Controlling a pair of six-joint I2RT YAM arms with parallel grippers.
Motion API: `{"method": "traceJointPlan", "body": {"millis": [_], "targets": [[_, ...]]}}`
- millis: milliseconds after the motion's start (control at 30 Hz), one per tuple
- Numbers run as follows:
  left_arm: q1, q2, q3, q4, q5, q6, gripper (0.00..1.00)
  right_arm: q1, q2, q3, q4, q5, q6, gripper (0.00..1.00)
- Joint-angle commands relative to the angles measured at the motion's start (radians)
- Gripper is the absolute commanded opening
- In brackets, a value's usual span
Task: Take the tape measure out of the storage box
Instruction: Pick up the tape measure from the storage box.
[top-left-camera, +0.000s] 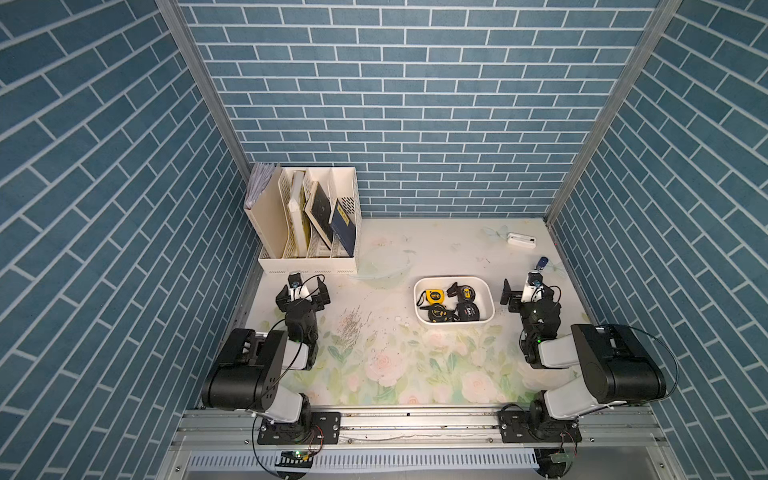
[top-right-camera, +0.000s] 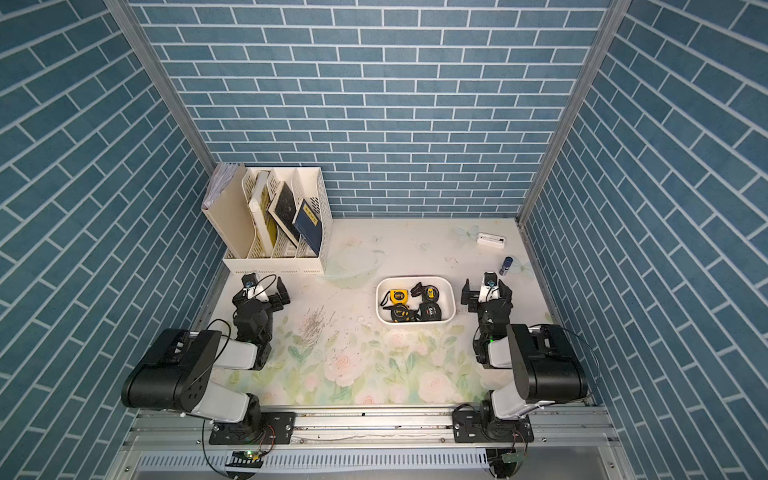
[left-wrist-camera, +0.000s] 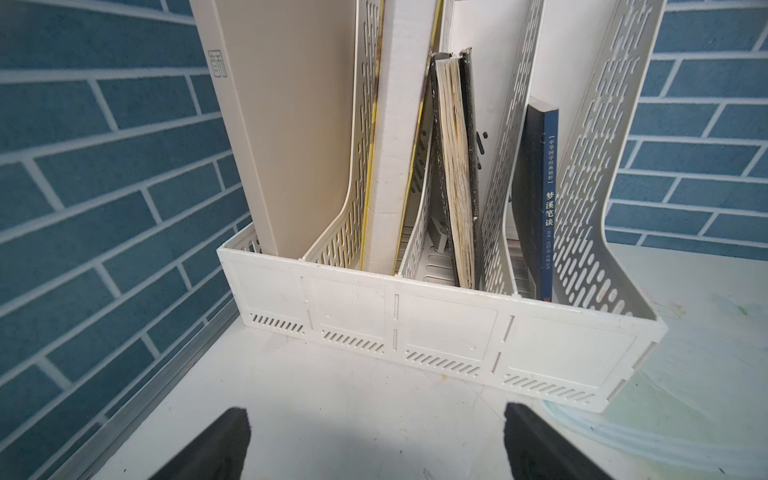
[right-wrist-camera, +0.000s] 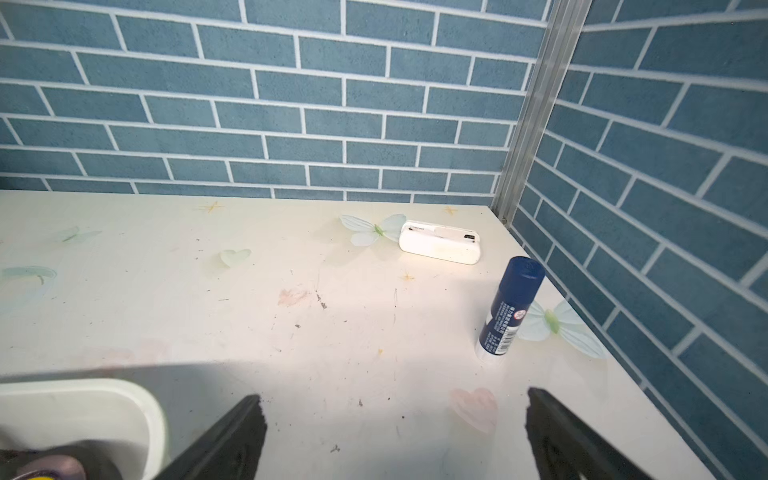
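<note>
1. The storage box (top-left-camera: 452, 279) sits on the floral table (top-left-camera: 386, 257), right of the middle. In both top views it holds four tape measures. The yellow tape measure (top-left-camera: 434, 295) is in its far left corner, and three black tape measures (top-left-camera: 469, 310) fill the rest.
2. The box lies just beside the right gripper (top-left-camera: 530, 293), on that gripper's inner side and not touching it. In the right wrist view only the box's rounded corner (right-wrist-camera: 143, 411) shows, next to one finger.
3. The right gripper (right-wrist-camera: 395, 409) has its jaws spread wide. It holds nothing and touches nothing, and bare table lies between its fingers.
4. The left gripper (top-left-camera: 303, 293) is well apart from the box, facing the cream file organizer (left-wrist-camera: 436, 332) with books. Its jaws are also spread wide and empty.
5. A blue glue stick (right-wrist-camera: 511, 307) stands beyond the right gripper, with a white case (right-wrist-camera: 440, 245) farther back.
</note>
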Motion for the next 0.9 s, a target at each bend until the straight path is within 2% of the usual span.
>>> {"method": "traceJointPlan", "body": {"millis": [0,733,800,833,867], "targets": [[0.001,-0.001,0.006,0.018,0.005,-0.004,1.00,-0.003,0.002,0.015,-0.003,-0.005,-0.007,1.00],[0.001,-0.002,0.006,0.020,0.006,-0.004,1.00,-0.004,0.001,0.016,-0.007,-0.011,-0.005,1.00],[0.001,-0.026,0.032,-0.045,0.007,-0.005,1.00,-0.004,-0.016,0.024,-0.037,-0.007,-0.006,1.00],[0.000,-0.050,0.077,-0.140,-0.005,-0.008,1.00,-0.004,-0.046,0.045,-0.096,0.013,0.002,1.00],[-0.001,-0.072,0.159,-0.310,-0.026,-0.017,0.98,-0.004,-0.084,0.084,-0.202,0.038,0.012,1.00]]}}
